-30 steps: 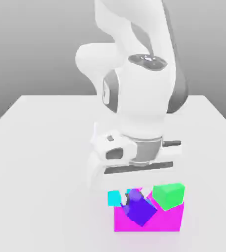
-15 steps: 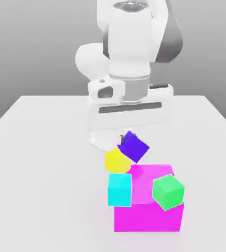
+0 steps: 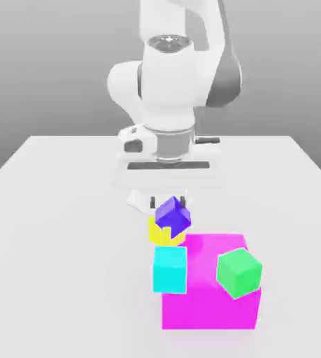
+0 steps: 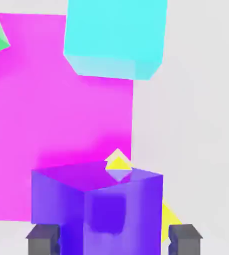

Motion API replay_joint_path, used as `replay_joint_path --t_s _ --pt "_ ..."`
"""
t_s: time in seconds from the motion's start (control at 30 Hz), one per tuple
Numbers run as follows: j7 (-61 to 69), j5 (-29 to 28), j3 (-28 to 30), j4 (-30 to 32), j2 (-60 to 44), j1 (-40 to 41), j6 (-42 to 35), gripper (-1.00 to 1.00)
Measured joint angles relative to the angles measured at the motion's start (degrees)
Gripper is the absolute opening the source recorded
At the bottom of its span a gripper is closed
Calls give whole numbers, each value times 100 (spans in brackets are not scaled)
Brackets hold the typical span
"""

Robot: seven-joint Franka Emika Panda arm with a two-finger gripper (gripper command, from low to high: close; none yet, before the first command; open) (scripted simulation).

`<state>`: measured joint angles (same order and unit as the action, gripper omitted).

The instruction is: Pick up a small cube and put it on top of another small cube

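Note:
The small purple cube [image 3: 173,217] rests tilted on top of the yellow cube [image 3: 163,233], just behind the big magenta block. My gripper [image 3: 168,203] hangs directly over it, open, with its fingers [image 4: 185,239] standing on either side of the purple cube [image 4: 99,209]; a narrow gap shows beside one finger. In the hand view, slivers of the yellow cube [image 4: 170,217] peek out from under the purple one.
The big magenta block [image 3: 212,308] sits at the table's front, with a cyan cube [image 3: 170,270] on top of it on the exterior view's left and a green cube [image 3: 238,273] at its front corner. White table [image 3: 58,231] stretches all around.
The gripper carried the purple cube from the magenta block up and back, then lowered it onto the yellow cube. Its fingers have since spread apart from the cube.

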<state>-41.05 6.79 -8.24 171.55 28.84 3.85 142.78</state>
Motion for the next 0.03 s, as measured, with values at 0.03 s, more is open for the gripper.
replay_joint_path --t_s 0.03 --pt "-5 -2 -12 32 -81 5 113 100"
